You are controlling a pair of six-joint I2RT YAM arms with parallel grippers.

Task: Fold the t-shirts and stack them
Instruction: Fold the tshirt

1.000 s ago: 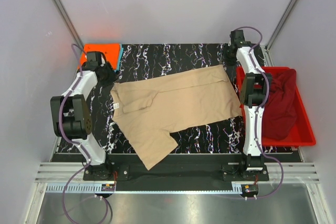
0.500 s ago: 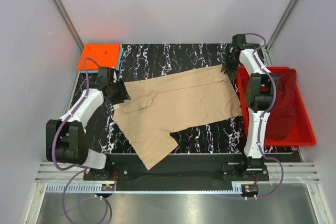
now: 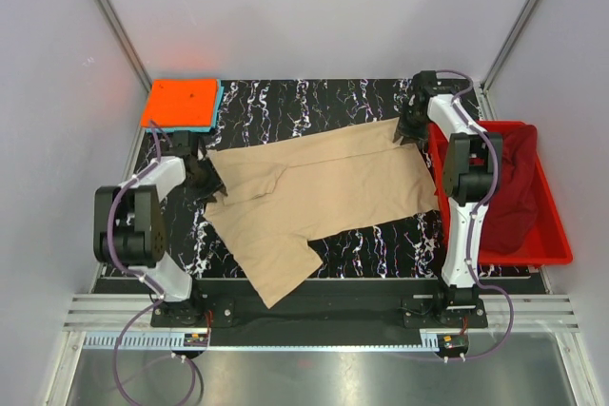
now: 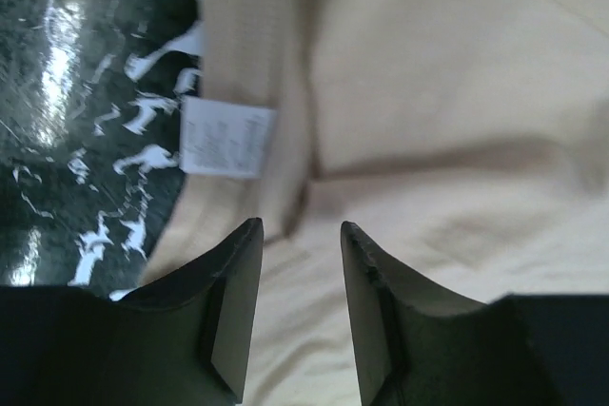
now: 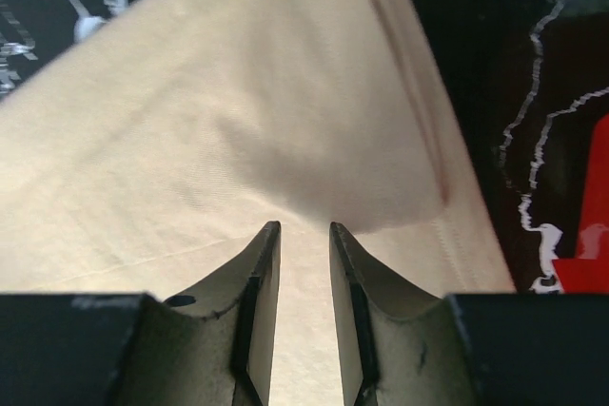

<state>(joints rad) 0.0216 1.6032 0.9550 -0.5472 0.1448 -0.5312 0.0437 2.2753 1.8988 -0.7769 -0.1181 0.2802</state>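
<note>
The tan t-shirt (image 3: 324, 187) is lying spread and unfolded across the table (image 3: 314, 102). My left claw (image 4: 300, 227) is hovering over its collar edge with jaws apart, and my right claw (image 5: 304, 225), jaws narrowly apart, over its far right corner. An orange shirt (image 3: 181, 102) is sitting folded far left, and a maroon shirt (image 3: 509, 197) is waiting in the red bin (image 3: 552, 246).

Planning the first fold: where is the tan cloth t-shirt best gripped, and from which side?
The tan cloth t-shirt lies spread flat, so edges look easiest to pinch: the collar edge beside its white label from the left, the far hem edge from the right.
</note>
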